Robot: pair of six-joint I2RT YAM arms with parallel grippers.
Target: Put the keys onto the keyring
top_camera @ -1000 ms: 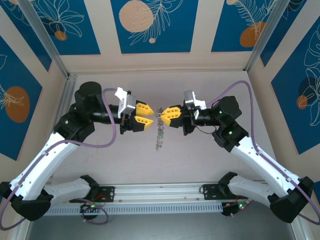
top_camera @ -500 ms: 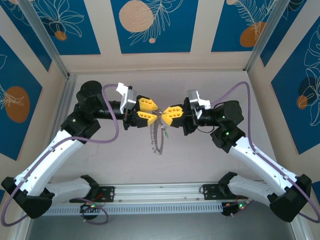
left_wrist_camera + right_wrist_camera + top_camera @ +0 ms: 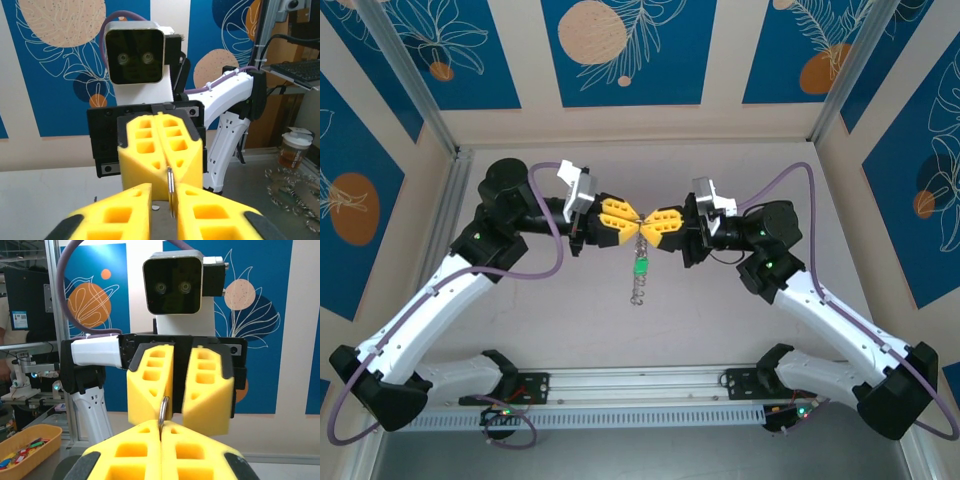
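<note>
While right pincer (image 3: pixel 646 221) clamps silvery keyring (image 3: pixel 638 290), left pincer (image 3: pixel 633 218) slightly parted around it, loop hanging limp, green key (image 3: pixel 640 267) midway.

Yellow left pincer (image 3: pixel 632 221), yellow right pincer (image 3: pixel 649 222), silvery keyring (image 3: pixel 637 288), green key (image 3: pixel 641 267), purple cables (image 3: pixel 556 245), blue panels (image 3: pixel 620 70) with peach discs

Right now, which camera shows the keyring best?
The top external view: the keyring hangs there as a whole chain, with the green key partway down. The left wrist view catches a thin metal edge between yellow fingers; the right wrist view, a small loop at its fingertips.
</note>
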